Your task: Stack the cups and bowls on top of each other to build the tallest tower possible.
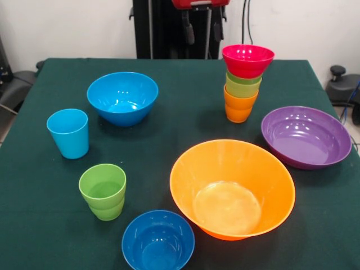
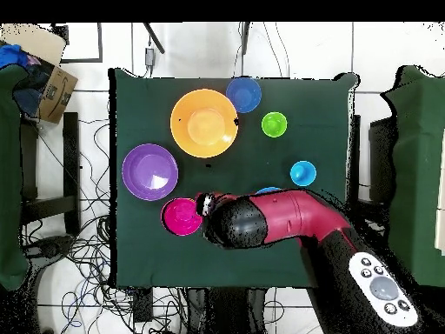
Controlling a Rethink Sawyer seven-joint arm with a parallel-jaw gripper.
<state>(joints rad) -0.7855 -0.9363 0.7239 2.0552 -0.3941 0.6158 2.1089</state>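
On the green worktop (image 1: 169, 121) the tower (image 1: 243, 84) stands at the far side: an orange cup (image 1: 238, 108) lowest, a lime green cup (image 1: 242, 85) nested in it, and a small red bowl (image 1: 247, 59) seated on top, holding nothing. The large orange bowl (image 1: 232, 188), the shallow purple bowl (image 1: 305, 136), the light blue bowl (image 1: 122, 97) and the dark blue bowl (image 1: 158, 241) sit apart, all empty. The light blue cup (image 1: 68, 133) and the stepped green cup (image 1: 103, 190) stand upright and empty. The pincer (image 1: 201, 25) hangs above, beside the tower, its fingers spread and holding nothing
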